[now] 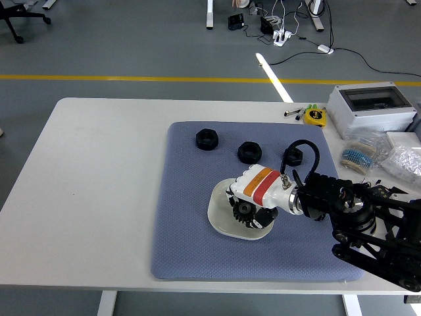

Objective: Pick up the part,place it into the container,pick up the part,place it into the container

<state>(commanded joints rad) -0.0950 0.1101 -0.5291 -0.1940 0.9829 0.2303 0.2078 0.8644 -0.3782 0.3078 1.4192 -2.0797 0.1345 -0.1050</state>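
My right hand, white with an orange and red band, hangs low over the white dish on the blue mat. Its fingers are curled around a black gear, which sits inside the dish's outline. Three black nut-like parts lie at the mat's far side: one on the left, one in the middle and one to the right. The right arm hides the mat's right part. The left arm is out of sight.
The blue mat covers the table's middle and right. A grey electrical box, a yellow tape measure and plastic bags of small parts crowd the table's right edge. The table's left half is bare white.
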